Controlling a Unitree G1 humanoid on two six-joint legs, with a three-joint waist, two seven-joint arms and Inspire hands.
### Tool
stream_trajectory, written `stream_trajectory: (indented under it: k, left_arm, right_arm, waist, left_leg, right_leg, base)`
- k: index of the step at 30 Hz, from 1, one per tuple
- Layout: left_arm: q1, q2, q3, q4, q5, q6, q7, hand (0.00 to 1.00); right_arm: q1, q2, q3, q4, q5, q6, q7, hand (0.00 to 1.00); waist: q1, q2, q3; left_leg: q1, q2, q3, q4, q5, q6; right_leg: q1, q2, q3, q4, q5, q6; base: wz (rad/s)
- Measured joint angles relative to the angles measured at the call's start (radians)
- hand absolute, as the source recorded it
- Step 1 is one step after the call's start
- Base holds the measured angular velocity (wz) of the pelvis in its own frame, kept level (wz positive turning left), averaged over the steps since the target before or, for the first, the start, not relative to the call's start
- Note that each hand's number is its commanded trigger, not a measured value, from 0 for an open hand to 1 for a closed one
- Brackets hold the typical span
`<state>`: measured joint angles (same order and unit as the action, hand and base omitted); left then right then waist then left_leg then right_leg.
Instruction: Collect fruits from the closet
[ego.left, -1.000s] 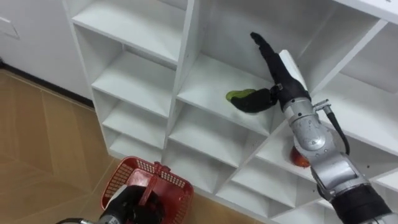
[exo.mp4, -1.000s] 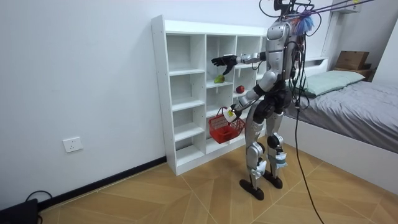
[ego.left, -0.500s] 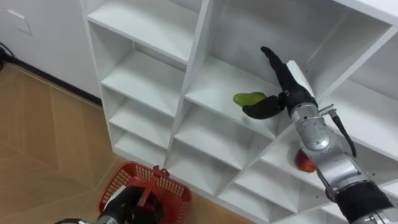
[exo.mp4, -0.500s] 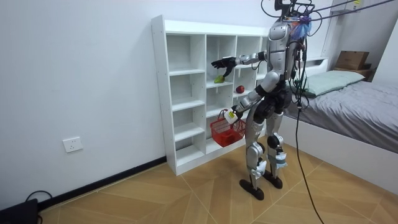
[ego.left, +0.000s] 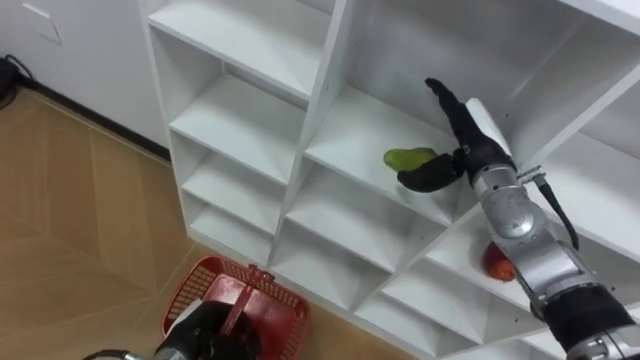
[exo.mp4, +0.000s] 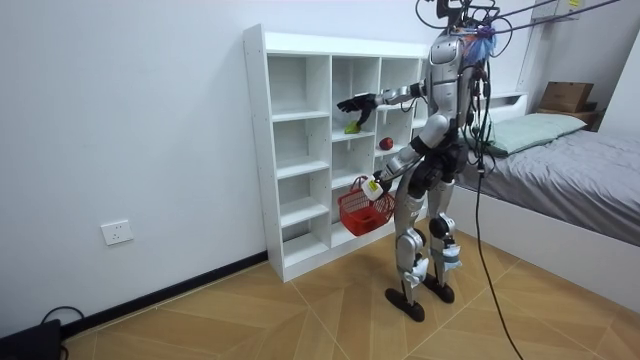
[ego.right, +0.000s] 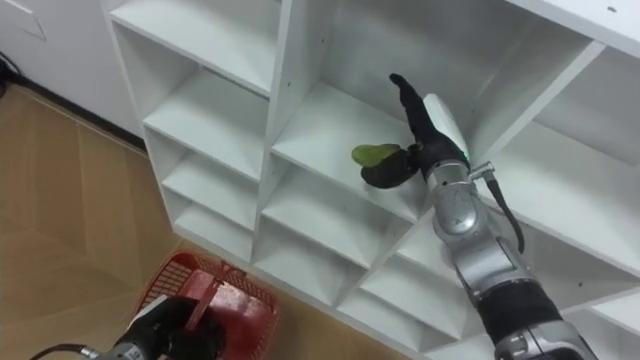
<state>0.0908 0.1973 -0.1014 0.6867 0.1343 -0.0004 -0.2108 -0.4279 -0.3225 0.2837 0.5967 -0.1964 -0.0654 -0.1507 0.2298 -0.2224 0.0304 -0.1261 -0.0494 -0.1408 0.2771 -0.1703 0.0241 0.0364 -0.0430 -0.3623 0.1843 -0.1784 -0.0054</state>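
A green fruit (ego.left: 403, 157) lies on a shelf in the middle column of the white closet (ego.left: 327, 75). My right hand (ego.left: 463, 138) is inside that compartment, open, fingers straight and pointing up; its thumb curves just under the fruit's right side. A red fruit (ego.left: 497, 263) sits one shelf lower to the right, partly hidden by my forearm. My left hand (ego.left: 212, 329) is low in the view, shut on the handle of a red basket (ego.left: 262, 296). In the room view I stand facing the closet (exo.mp4: 258, 150), right hand (exo.mp4: 352, 103) stretched out, basket (exo.mp4: 358, 209) at hip height.
The closet's other compartments (ego.left: 235, 125) hold nothing that I can see. Wooden floor (ego.left: 70, 230) lies below and to my left. A bed (exo.mp4: 570, 170) stands on the room view's right, behind me.
The eye view has shifted a little, so the camera moved. My right hand has slid slightly further into the compartment beside the green fruit. The basket stays in my left hand.
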Motion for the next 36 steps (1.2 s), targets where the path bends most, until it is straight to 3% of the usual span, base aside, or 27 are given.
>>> stream_trajectory:
  k: [9, 12, 14, 19, 36]
  left_arm:
    - [-0.010, 0.005, -0.001, -0.011, 0.031, 0.000, -0.020, 1.00]
    - [-0.015, 0.004, -0.001, -0.011, 0.033, 0.000, -0.019, 1.00]
    - [-0.023, -0.001, -0.007, -0.005, 0.033, 0.000, -0.019, 1.00]
    - [-0.020, 0.007, -0.021, -0.005, 0.032, 0.001, -0.019, 1.00]
    - [-0.023, 0.007, -0.041, -0.005, 0.029, 0.001, -0.017, 1.00]
  right_arm:
    - [-0.026, -0.003, 0.001, 0.047, -0.082, 0.000, -0.011, 0.00]
    - [-0.029, -0.002, 0.003, 0.080, -0.109, 0.000, -0.014, 0.00]
    - [-0.058, -0.002, 0.008, 0.145, -0.116, -0.002, -0.014, 0.00]
    - [-0.081, -0.005, 0.006, 0.150, -0.123, -0.006, -0.020, 0.00]
    - [-0.085, -0.010, 0.009, 0.156, -0.122, -0.043, -0.020, 0.00]
  waist:
    - [0.002, 0.000, 0.0001]
    - [0.015, 0.004, 0.0021]
    - [0.024, 0.011, 0.0078]
    - [0.024, 0.017, 0.0095]
    - [0.022, 0.033, 0.0070]
  left_leg:
    - [-0.042, 0.002, -0.001, 0.025, 0.000, 0.000]
    - [-0.055, 0.002, -0.002, 0.028, 0.000, 0.000]
    - [-0.076, 0.002, -0.002, 0.035, 0.001, 0.001]
    - [-0.093, 0.001, -0.001, 0.033, 0.005, 0.001]
    - [-0.102, 0.003, -0.001, 0.028, 0.008, -0.003]
  right_leg:
    - [-0.034, -0.001, 0.002, 0.001, 0.000, 0.000]
    - [-0.047, -0.002, 0.003, 0.002, 0.000, 0.000]
    - [-0.061, -0.002, 0.002, 0.003, 0.001, -0.002]
    - [-0.081, -0.001, 0.003, 0.004, 0.004, -0.007]
    - [-0.093, 0.003, 0.004, 0.004, 0.005, -0.009]
  base:
    - [0.00]
    - [-0.01]
    - [0.00]
    - [-0.02]
    - [0.00]
